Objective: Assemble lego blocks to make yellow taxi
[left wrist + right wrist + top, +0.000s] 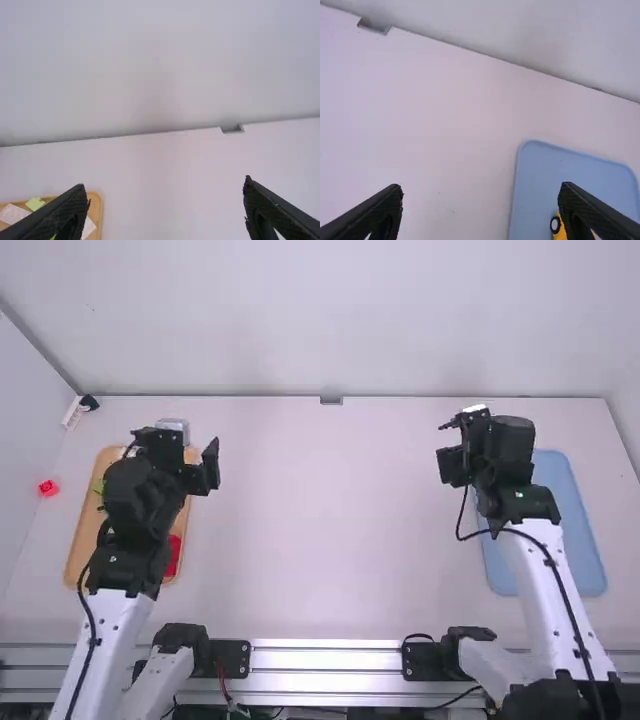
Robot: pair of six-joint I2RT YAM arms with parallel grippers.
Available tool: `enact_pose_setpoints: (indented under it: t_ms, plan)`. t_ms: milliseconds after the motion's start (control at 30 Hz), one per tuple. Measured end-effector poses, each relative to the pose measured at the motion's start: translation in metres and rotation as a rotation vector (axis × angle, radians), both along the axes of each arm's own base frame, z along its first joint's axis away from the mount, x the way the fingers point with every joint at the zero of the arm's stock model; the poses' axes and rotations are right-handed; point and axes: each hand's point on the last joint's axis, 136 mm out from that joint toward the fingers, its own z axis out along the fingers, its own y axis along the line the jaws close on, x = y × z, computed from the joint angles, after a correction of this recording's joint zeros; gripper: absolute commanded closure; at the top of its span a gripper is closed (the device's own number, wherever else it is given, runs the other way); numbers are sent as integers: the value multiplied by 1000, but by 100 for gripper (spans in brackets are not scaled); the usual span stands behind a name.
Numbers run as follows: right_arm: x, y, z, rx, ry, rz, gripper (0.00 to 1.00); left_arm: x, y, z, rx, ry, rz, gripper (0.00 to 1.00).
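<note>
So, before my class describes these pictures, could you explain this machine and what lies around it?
A left arm and a right arm stand at a white table, each ending in a two-finger gripper. One picture comes from a fixed camera above and behind them, the others from cameras on their wrists.

On the left lies a tan tray with coloured pieces, a red piece beside it. On the right, a blue tray holds something yellow with a black ring, probably a wheel.

The left gripper and right gripper are open, holding nothing.
</note>
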Motion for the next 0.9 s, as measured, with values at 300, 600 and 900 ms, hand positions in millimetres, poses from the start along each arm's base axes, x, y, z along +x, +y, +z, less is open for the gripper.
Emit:
enact_pose_setpoints:
  t_ms: [300,600,900]
  plan:
    - [-19,-1,19,139,-191,-89,43,-31,4,-12,-15,-111,29,46]
    - [-47,-1,28,240,-389,-121,65,-56,5,-68,-18,-103,34,67]
    - [-77,-1,-14,250,-384,-129,84,-67,6,-110,-22,-101,36,83]
